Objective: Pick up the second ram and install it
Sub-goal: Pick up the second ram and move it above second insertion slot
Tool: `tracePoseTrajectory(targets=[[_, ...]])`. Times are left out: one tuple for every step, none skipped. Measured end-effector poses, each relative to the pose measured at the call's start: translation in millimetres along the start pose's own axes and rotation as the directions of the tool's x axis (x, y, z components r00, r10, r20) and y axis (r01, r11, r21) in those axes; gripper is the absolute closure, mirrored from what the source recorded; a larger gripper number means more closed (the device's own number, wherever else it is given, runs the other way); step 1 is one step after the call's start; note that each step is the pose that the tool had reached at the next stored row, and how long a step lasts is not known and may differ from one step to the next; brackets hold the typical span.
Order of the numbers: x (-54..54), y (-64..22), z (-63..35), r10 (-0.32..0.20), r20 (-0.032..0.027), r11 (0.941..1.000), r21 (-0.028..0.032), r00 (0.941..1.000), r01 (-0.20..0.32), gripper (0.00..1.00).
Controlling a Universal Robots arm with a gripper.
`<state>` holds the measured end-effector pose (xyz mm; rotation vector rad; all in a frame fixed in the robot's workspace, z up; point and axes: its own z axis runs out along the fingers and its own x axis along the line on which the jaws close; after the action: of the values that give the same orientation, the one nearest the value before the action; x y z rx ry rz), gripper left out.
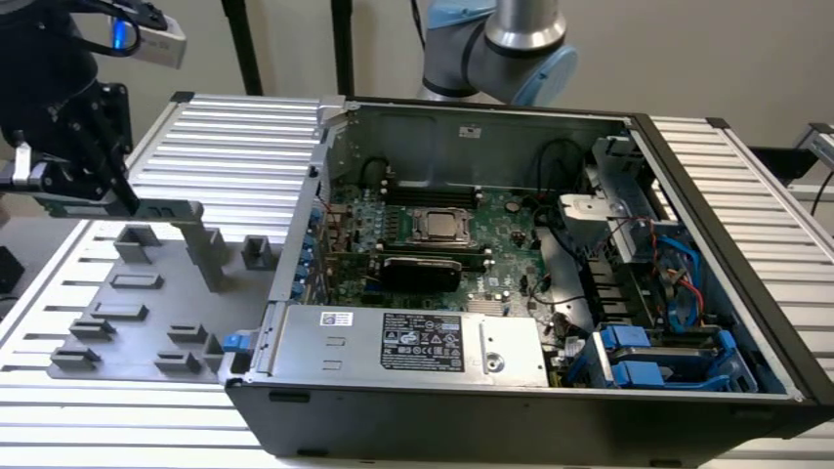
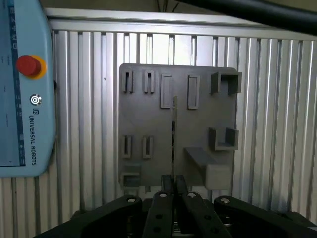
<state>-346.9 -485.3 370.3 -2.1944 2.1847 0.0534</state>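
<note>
Green and thin, the second ram (image 1: 163, 208) is clamped edge-on in the gripper (image 2: 174, 181), above the grey holder tray (image 1: 137, 327) at nine o'clock of the open case (image 1: 521, 420). The hold seems narrow, so a quick swing could tilt the stick or clip the case wall.
</note>
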Motion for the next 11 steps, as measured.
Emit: tracePoseTrajectory(targets=[[-0.6, -2.2, -0.7, 0.0, 0.0014, 1.0, 0.0, 1.0, 0.0, 0.87], [-1.2, -4.7, -1.4, 0.0, 0.003, 1.0, 0.0002, 1.0, 0.0, 0.87], [-1.7, -6.8, -2.2, 0.0, 0.0043, 1.0, 0.0001, 1.0, 0.0, 0.87], [-2.2, -9.1, -3.0, 0.0, 0.0059, 1.0, 0.0001, 1.0, 0.0, 0.87], [-2.8, -11.5, -3.9, 0.0, 0.0075, 1.0, 0.0001, 1.0, 0.0, 0.87], [-3.4, -13.7, -4.6, 0.0, 0.0092, 1.0, 0.0002, 1.0, 0.0, 0.87], [-3.9, -16.0, -5.5, 0.0, 0.0106, 1.0, 0.0001, 0.9999, 0.0, 0.87], [-4.5, -18.3, -6.2, 0.0, 0.0122, 1.0, 0.0002, 0.9999, 0.0, 0.87], [-5.0, -20.5, -7.0, 0.0, 0.0138, 1.0, 0.0002, 0.9999, 0.0, 0.87], [-5.5, -22.7, -7.8, 0.0, 0.0154, 1.0, 0.0001, 0.9999, 0.0, 0.87], [-6.1, -24.8, -8.6, 0.0, 0.0172, 1.0, 0.0002, 0.9999, 0.0, 0.87]])
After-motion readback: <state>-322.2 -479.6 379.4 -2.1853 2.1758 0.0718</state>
